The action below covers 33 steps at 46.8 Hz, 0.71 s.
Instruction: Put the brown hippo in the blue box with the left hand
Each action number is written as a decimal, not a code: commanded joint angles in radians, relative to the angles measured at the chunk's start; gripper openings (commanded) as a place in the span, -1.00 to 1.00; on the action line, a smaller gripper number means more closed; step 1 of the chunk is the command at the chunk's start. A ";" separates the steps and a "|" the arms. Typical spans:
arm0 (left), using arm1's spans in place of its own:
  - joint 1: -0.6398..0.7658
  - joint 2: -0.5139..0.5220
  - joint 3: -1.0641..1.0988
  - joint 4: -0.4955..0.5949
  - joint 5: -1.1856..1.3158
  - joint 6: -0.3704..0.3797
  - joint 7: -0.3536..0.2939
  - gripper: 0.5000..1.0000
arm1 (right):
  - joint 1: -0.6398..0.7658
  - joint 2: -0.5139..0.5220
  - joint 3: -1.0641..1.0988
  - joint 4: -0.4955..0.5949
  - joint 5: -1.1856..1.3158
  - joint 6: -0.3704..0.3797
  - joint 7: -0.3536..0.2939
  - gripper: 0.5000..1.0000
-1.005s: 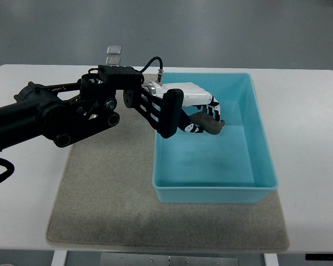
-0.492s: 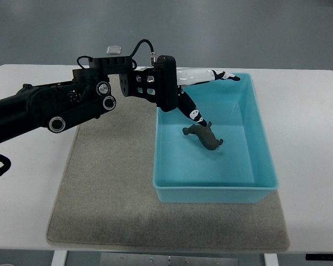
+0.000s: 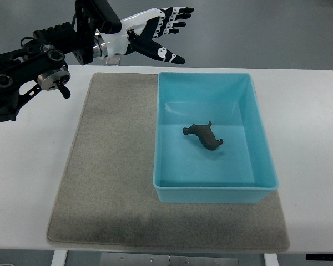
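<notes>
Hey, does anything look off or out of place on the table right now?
Nothing stands out. The brown hippo lies inside the blue box, which sits squarely on the grey mat. The left hand is open, well clear of the box.

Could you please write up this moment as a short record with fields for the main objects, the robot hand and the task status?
toy: small brown hippo figure, lying on the floor of the box
container: blue rectangular plastic box, sitting on the mat's right part
surface: grey felt mat on a white table
left robot hand: open, fingers spread, raised beyond the table's far edge, holding nothing
right robot hand: not in view
task status: hippo is in the box
</notes>
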<state>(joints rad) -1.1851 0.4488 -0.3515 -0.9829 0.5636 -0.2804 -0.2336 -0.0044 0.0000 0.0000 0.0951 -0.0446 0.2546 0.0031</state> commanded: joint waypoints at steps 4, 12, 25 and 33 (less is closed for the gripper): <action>0.013 0.045 0.009 0.050 -0.139 -0.059 0.004 1.00 | 0.000 0.000 0.000 0.000 0.000 0.000 0.000 0.74; 0.033 0.068 0.011 0.116 -0.290 -0.121 0.056 1.00 | 0.000 0.000 0.000 0.000 0.000 0.000 0.000 0.74; 0.111 0.070 0.000 0.185 -0.468 -0.200 0.103 1.00 | 0.000 0.000 0.000 0.000 0.000 0.000 0.000 0.74; 0.165 0.070 -0.001 0.208 -0.660 -0.246 0.111 1.00 | 0.000 0.000 0.000 0.000 0.000 0.000 0.000 0.74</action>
<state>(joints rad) -1.0380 0.5188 -0.3522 -0.7857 -0.0229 -0.5105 -0.1280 -0.0047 0.0000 0.0000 0.0951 -0.0445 0.2546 0.0031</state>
